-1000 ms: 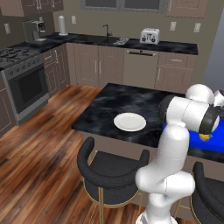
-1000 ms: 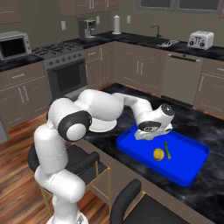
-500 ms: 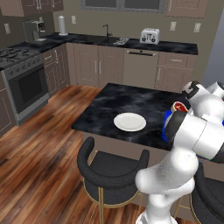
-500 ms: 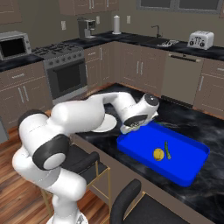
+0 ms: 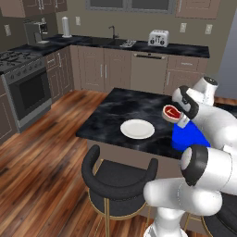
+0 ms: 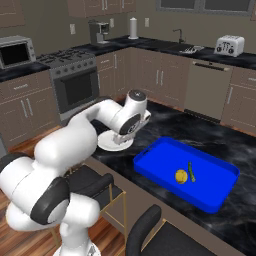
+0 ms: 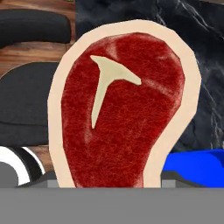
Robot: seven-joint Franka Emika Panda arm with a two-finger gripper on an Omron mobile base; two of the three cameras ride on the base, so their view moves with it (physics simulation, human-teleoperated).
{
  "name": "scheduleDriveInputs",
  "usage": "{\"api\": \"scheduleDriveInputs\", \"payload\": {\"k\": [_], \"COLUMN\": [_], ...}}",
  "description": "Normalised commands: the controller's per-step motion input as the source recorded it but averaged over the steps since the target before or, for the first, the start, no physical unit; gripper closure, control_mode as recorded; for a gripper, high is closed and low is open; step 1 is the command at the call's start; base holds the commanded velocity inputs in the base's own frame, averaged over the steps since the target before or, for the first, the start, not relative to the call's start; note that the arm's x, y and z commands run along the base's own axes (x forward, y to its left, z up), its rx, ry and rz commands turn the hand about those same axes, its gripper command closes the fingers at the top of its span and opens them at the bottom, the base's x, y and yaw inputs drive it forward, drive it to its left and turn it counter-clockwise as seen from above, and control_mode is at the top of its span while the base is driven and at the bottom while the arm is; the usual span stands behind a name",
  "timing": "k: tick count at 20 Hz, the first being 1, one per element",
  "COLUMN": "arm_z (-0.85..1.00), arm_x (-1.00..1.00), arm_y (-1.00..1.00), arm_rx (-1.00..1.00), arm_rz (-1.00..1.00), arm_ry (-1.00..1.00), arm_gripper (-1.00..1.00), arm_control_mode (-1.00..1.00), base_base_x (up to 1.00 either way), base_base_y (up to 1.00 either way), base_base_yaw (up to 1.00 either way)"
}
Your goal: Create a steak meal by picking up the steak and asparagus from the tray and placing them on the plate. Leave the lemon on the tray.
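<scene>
The arm is mid-carry: the tool (image 5: 179,118) grips the red-pink raw steak with a pale fatty rim and T-shaped bone (image 5: 171,112), aloft between the flat bright blue tray (image 5: 186,138) and the round white plate (image 5: 137,129) on the dark marbled counter (image 5: 111,111). The next move probably calls for reaching over the plate, then lowering.
</scene>
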Motion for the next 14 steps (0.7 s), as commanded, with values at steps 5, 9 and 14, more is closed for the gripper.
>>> {"api": "scheduleDriveInputs", "payload": {"k": [5, 9, 14], "arm_z": [0.00, 0.00, -0.09], "arm_x": [0.27, 0.38, 0.45], "arm_y": [0.71, 0.50, 0.19], "arm_rx": [-0.09, -0.01, 0.00], "arm_rz": [0.14, 0.11, 0.03], "arm_ry": [0.18, 0.19, 0.18], "arm_gripper": [1.00, 1.00, 1.00], "arm_control_mode": [-1.00, -1.00, -1.00], "base_base_x": [0.00, 0.00, 0.00], "base_base_y": [0.00, 0.00, 0.00], "base_base_yaw": [0.00, 0.00, 0.00]}}
